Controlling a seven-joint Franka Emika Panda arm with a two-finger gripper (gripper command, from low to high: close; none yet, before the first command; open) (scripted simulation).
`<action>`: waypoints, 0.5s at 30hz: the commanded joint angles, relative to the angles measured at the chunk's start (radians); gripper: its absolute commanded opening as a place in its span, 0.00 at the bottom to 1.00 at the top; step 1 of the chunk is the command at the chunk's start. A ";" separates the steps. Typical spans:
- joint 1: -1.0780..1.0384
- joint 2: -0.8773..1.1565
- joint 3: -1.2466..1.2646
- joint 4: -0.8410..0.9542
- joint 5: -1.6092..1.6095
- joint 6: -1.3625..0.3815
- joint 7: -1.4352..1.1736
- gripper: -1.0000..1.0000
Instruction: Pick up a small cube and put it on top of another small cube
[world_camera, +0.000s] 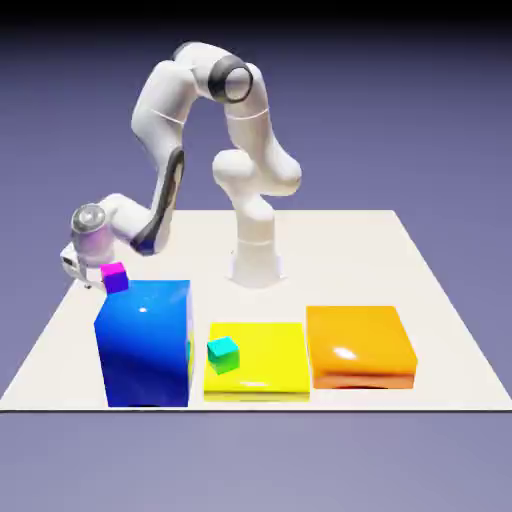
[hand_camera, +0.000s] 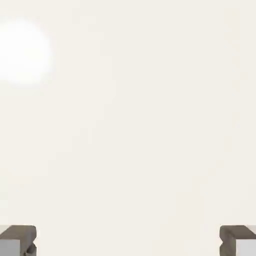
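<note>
Two finger tips (hand_camera: 18, 240) sit wide apart, nothing between them, only bare table (hand_camera: 130, 125) ahead. Gripper (world_camera: 85, 272) low at table's left edge, just beside magenta cube (world_camera: 114, 277) behind blue block (world_camera: 145, 342). Teal cube (world_camera: 223, 351) on yellow slab (world_camera: 256, 358); lime-green cube not visible. Risk: grabbing magenta by mistake. No containers

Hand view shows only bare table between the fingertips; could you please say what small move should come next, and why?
Probably shift the open hand sideways toward a small cube rather than close: its fingertips frame only bare table, while the magenta cube sits just beside it in the exterior view.
</note>
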 joint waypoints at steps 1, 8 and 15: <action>-0.018 -0.013 0.024 -0.021 0.014 0.028 0.044 0.50; -0.148 -0.102 0.191 -0.169 0.109 0.224 0.348 0.50; -0.267 -0.184 0.346 -0.305 0.196 0.405 0.629 0.50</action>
